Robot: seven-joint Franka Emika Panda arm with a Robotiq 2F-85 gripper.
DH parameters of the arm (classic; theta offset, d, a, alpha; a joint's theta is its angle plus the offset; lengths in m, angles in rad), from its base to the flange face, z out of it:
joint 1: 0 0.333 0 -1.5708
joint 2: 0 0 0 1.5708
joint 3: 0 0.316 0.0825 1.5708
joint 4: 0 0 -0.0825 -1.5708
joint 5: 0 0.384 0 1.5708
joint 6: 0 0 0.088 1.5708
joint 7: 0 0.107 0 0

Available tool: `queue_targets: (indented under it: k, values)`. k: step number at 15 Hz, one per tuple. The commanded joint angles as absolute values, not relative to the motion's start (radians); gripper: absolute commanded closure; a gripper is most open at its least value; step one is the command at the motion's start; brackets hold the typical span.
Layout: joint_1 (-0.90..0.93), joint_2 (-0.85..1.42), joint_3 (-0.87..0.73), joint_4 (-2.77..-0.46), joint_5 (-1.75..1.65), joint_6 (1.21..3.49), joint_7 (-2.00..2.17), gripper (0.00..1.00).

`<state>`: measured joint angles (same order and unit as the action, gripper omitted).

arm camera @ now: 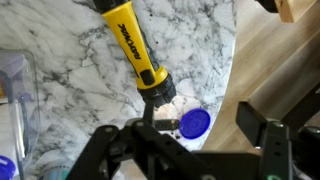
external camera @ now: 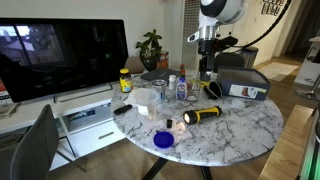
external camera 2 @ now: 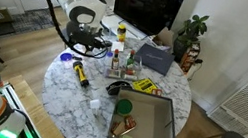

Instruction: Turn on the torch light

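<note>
Gripper [arm camera: 185, 140] hovers wide open, holding nothing. The torch light [arm camera: 135, 45] lies upper centre of the wrist view; an off-centre press could roll it toward the table [arm camera: 60, 70] edge.

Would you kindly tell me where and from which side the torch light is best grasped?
Probably the yellow barrel of the torch light, from straight above, closing across its width: it lies flat on the marble table, and the barrel is straight and evenly round.
</note>
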<state>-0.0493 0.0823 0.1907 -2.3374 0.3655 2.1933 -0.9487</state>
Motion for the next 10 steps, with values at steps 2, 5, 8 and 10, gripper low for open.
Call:
queue_targets:
  k: [2, 5, 8, 10]
  values:
    - [0.015, -0.096, 0.159, -2.449, 0.495, 2.206, -0.87, 0.0]
    - [0.045, -0.18, 0.137, -2.491, 0.538, 2.213, -0.786, 0.0]
    - [0.066, -0.242, 0.103, -2.513, 0.504, 2.19, -0.789, 0.0]
    - [0.083, -0.193, 0.09, -2.47, 0.498, 2.195, -0.776, 0.0]
